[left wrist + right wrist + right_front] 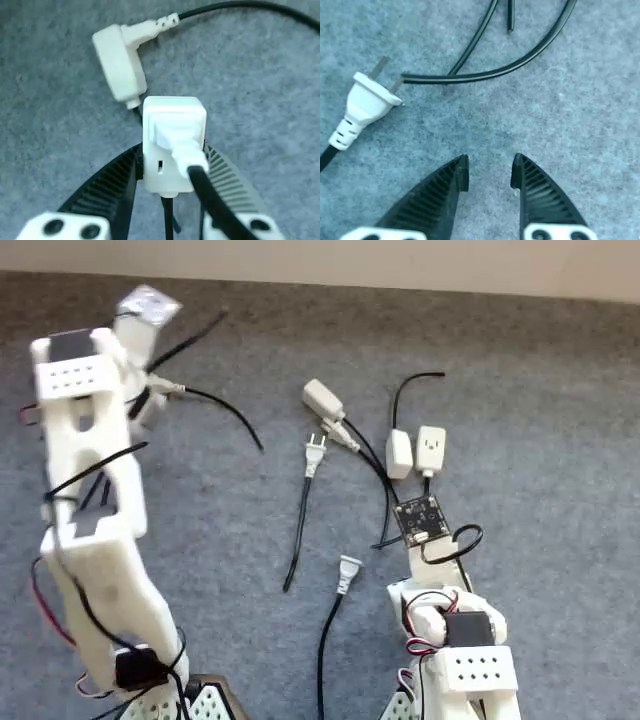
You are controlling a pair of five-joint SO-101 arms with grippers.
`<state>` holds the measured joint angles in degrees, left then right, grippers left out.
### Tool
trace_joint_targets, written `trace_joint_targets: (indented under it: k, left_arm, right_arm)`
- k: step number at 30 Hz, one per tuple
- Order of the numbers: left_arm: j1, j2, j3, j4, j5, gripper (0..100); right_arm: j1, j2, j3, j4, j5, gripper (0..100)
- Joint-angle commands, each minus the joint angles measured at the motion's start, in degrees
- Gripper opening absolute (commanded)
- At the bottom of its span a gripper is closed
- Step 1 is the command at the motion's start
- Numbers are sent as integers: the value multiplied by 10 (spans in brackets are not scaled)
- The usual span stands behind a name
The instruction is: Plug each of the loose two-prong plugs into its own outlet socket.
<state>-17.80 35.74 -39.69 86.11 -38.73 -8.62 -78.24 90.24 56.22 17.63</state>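
Note:
My left gripper (pixel 172 150) is shut on a white outlet socket (pixel 172 112), one finger against each side. A white two-prong plug (pixel 175 137) sits in that socket, its black cord running back toward the camera. A second white socket (pixel 117 62) lies just beyond it on the carpet. My right gripper (pixel 490 160) is open and holds nothing. It hangs over bare carpet a short way from a loose white plug (pixel 367 102) whose prongs are free. In the high view two loose plugs (pixel 315 452) (pixel 347 573) lie mid-carpet, and an arm (pixel 455 640) stands by two sockets (pixel 399 453) (pixel 431 444).
Black cords (pixel 520 62) cross the grey carpet beyond my right gripper, and one cut end lies beside the loose plug's prongs. Another socket (pixel 322 398) with a plug in it lies farther back. A tall white arm (pixel 95 490) rises along the left side.

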Motion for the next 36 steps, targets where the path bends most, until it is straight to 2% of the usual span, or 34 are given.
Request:
trace_joint_targets:
  k: [1,10,12,16,18,31,36]
  left_arm:
    - [38,63,-101,6,5,34]
    - [46,232,-243,8,4,50]
    - [46,250,-266,26,3,107]
    - [45,272,-307,57,4,309]
    - [40,276,-321,73,3,370]
    - [-68,275,-540,132,6,357]
    - [-73,275,-553,149,5,354]
  right_arm:
    - [3,-6,-2,-8,2,145]
    - [3,-6,-2,-8,4,145]
    - [3,-6,-2,-8,4,145]
    - [3,-6,-2,-8,4,145]
    - [3,-6,-2,-8,4,145]
    - [3,-6,-2,-8,4,145]
    - [6,-6,-2,-8,3,145]
